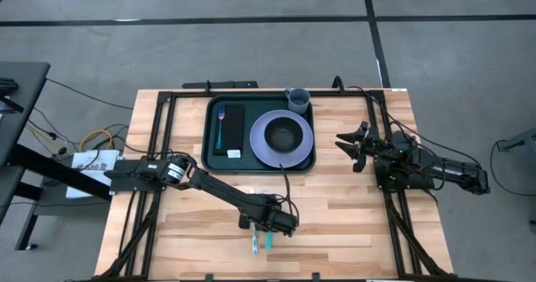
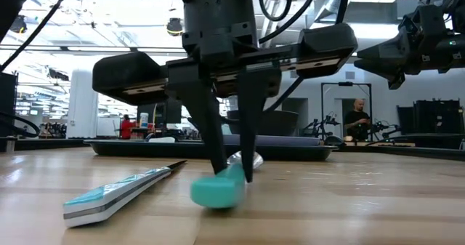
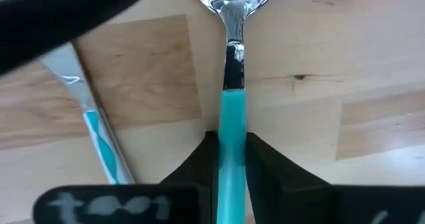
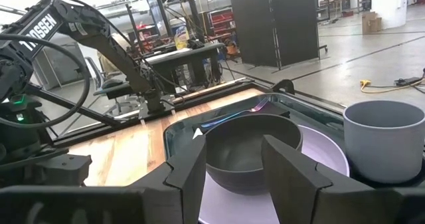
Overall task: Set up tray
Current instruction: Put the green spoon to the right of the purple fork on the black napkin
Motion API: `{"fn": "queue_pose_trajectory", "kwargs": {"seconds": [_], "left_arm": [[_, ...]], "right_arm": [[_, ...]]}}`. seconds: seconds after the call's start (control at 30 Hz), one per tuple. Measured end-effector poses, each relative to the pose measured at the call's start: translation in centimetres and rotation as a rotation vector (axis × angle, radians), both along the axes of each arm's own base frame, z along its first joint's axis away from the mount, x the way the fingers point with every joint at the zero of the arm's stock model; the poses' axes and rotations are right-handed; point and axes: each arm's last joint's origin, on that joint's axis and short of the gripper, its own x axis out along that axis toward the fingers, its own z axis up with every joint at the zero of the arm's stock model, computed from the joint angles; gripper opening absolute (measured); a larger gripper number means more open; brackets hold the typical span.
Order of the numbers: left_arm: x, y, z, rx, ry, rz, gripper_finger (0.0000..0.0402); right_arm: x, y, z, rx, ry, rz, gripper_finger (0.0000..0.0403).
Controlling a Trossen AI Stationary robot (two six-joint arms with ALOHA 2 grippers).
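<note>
The dark green tray (image 1: 209,148) lies at the table's far middle. It carries a black flat rectangle (image 1: 234,131) with a teal-handled fork (image 1: 220,125), a purple plate (image 1: 261,144) with a dark bowl (image 1: 286,135), and a grey cup (image 1: 298,99). Near the table's near edge lie a teal-handled spoon (image 3: 232,51) and a teal-handled knife (image 2: 116,194). My left gripper (image 2: 235,176) stands over the spoon, shut on its handle. My right gripper (image 1: 352,144) waits open, right of the tray. My left gripper pinches the spoon's teal handle (image 3: 232,127) between its two fingers (image 3: 269,161), at about the handle's middle. The fingers come from above, pointing down, and lie across the handle. The handle's free end (image 2: 216,192) rests on the table; the metal bowl (image 2: 245,160) points toward the tray.
The knife (image 3: 99,141) lies just left of the spoon, close to my left fingers. Bare wood stretches between the cutlery and the tray (image 2: 218,149). Black frame rails (image 1: 159,148) run along the table's sides. People (image 2: 356,118) show in the room beyond.
</note>
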Motion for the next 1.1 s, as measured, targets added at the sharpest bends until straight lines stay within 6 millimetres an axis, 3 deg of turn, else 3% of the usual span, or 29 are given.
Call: {"fn": "queue_pose_trajectory", "kwargs": {"seconds": [0.13, 0.33, 0.5, 0.6, 0.73, 0.93, 1.0, 1.1], "left_arm": [[0.1, -0.1, 0.2, -0.011, -0.013, -0.006, 0.0031], [-0.5, 0.1, 2.3, 0.019, -0.049, -0.013, 0.0031], [-2.6, 1.2, 9.2, 0.106, -0.147, 0.037, 0.0031], [-4.6, 2.5, 12.1, 0.209, -0.132, 0.062, 0.0031], [-8.3, 6.0, 16.7, 0.307, -0.045, 0.098, 0.0031], [-11.5, 13.6, 20.6, 0.378, 0.079, 0.085, 0.0031], [-11.8, 16.5, 21.3, 0.387, 0.076, 0.068, 0.0031], [-12.2, 21.1, 20.7, 0.381, 0.135, 0.065, 0.0031]], "right_arm": [[0.0, 0.0, 0.0, 0.0, -0.001, 0.0, 0.0137], [0.0, 0.0, 0.0, 0.0, -0.001, 0.0, 0.0139], [0.0, 0.0, 0.0, 0.0, -0.001, 0.0, 0.0138], [0.0, 0.0, 0.0, 0.0, -0.001, 0.0, 0.0137], [0.0, 0.0, 0.0, 0.0, -0.001, 0.0, 0.0137], [0.0, 0.0, 0.0, 0.0, 0.001, 0.0, 0.0138], [0.0, 0.0, 0.0, 0.0, 0.001, 0.0, 0.0139], [0.0, 0.0, 0.0, 0.001, 0.001, 0.0, 0.0138]]}}
